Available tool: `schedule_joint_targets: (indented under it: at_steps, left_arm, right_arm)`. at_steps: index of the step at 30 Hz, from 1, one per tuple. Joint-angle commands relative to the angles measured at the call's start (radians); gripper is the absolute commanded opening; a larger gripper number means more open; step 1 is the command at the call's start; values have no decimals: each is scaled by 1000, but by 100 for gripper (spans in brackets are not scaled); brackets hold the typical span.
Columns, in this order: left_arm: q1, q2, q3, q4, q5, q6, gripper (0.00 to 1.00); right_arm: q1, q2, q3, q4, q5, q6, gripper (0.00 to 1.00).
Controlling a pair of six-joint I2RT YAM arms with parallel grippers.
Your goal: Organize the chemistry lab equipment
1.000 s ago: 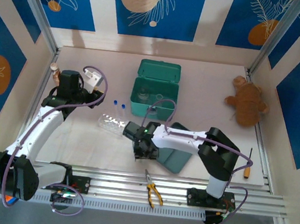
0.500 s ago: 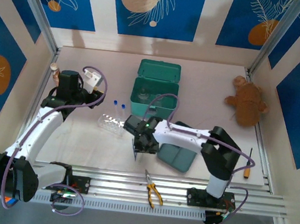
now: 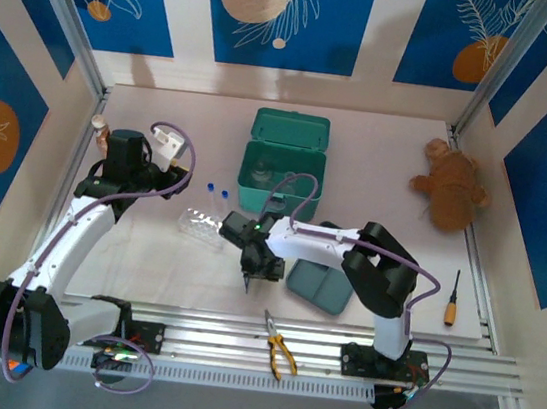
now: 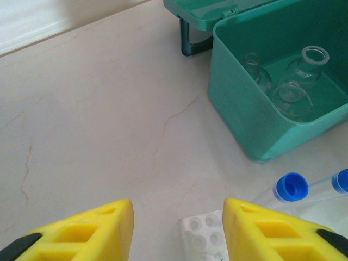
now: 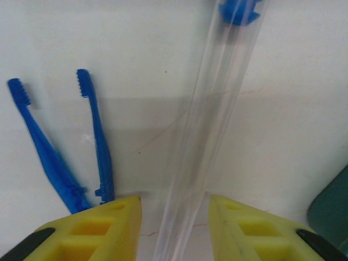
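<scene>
My right tool [image 5: 174, 217] straddles a blue-capped test tube [image 5: 217, 98] just right of the rack [image 4: 204, 239]. Its jaws are partway closed, and I cannot tell whether they grip. My left tool [image 4: 178, 217] hangs half open and empty. Next I'd pinch the tube firmly, then stand it in the rack.

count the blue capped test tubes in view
3. One test tube and a second sit side by side by the clear rack, near the green box; a third is between the right gripper's fingers. More may be hidden.

Bare table [image 3: 380, 158] lies open far right, between green box [image 3: 254, 202] and plush toy [image 3: 452, 193]; tube rack [image 3: 205, 226] and capped tubes [image 3: 211, 187] block centre-left.
</scene>
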Motion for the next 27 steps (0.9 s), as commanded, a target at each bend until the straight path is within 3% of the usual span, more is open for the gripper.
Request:
schedule_joint_targets:
  at_steps: [1, 16, 21, 27]
  left_arm:
    - [11, -13, -7, 3, 9, -9, 47]
    - [21, 4, 18, -23, -16, -24, 47]
    - [32, 20, 53, -63, -10, -35, 48]
    - [33, 84, 182, -240, 12, -25, 50]
  right_arm:
    - [-11, -2, -22, -33, 24, 32, 34]
    - [-15, 35, -71, 43, 51, 17, 17]
    - [2, -81, -179, 158, 118, 13, 16]
    - [48, -291, -281, 257, 272, -58, 18]
